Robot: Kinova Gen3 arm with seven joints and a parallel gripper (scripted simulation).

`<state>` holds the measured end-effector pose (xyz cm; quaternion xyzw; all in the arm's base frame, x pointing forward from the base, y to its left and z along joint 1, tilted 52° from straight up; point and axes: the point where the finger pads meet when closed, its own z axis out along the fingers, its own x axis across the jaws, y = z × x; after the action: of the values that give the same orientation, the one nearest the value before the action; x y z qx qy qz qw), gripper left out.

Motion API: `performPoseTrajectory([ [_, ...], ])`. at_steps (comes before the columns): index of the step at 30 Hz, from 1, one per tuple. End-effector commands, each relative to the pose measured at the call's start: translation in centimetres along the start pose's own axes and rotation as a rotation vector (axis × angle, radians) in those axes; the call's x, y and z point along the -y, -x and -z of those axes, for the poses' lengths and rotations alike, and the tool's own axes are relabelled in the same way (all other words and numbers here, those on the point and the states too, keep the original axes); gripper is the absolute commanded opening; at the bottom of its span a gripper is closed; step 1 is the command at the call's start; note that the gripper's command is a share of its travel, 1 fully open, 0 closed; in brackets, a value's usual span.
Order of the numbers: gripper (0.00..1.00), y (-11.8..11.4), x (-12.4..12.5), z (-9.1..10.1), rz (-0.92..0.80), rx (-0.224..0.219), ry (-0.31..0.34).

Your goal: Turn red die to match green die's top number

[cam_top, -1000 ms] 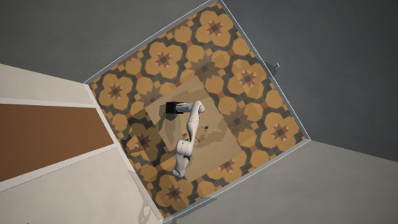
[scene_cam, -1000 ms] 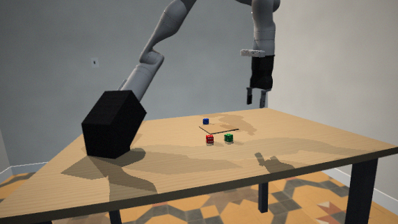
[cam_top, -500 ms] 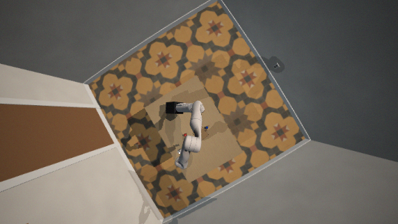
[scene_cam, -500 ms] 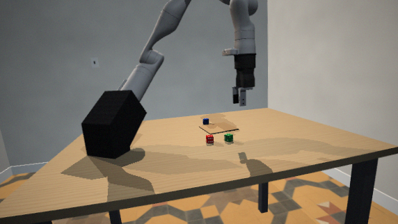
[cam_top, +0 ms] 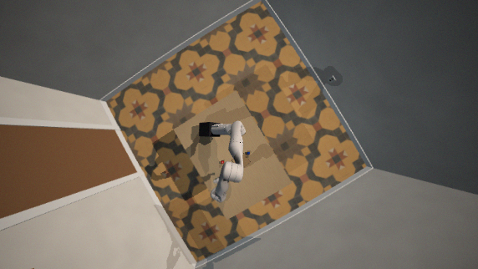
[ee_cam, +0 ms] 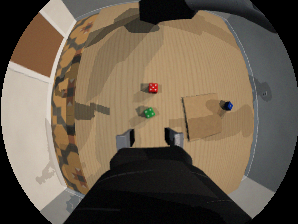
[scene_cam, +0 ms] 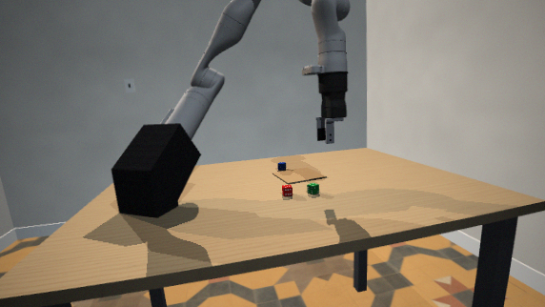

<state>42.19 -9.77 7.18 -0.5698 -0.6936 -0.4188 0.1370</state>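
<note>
The claw (scene_cam: 326,130) was seen hanging high above the desk (scene_cam: 429,191), pointing straight down, its fingers spread fully apart with nothing between them. It was held over the bare desk, well clear of every die.

The red die (scene_cam: 287,191) was found on the bare desk, just off the mat's near edge and not on the mat at all. The green die (scene_cam: 312,189) was seen just beside it, on the side toward the desk's right edge, apart from it and likewise off the mat. The blue die (scene_cam: 281,166) was placed at the mat's far left corner; whether it rested on the mat or just off it could not be told. No die was stacked on another. The pips on the top faces were too small to be read.

The mat was seen lying flat, around the middle of the desk, toward the far edge. The black base (scene_cam: 152,169) was mounted near the desk's left edge, and the arm (scene_cam: 210,81) was arched from it over the dice
</note>
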Motion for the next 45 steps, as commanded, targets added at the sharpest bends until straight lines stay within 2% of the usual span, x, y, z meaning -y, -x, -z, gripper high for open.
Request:
performPoseTrajectory([
  [1, 1.0, 0.1, 0.0, 0.1, 0.0, 0.002, 0.001],
  [10, 1.0, 0.1, 0.0, -0.2, 0.0, 0.002, 0.001],
  [16, 1.0, 0.1, 0.0, -2.4, 0.0, 0.002, 0.001],
  [18, 1.0, 0.1, 0.0, -2.4, 0.0, 0.002, 0.001],
  [27, 1.0, 0.1, -0.1, -8.3, 0.0, 0.002, 0.001],
  [31, 1.0, 0.1, -0.1, -10.0, 0.0, 0.002, 0.001],
  [45, 1.0, 0.1, -0.1, -10.5, 0.0, 0.002, 0.001],
])
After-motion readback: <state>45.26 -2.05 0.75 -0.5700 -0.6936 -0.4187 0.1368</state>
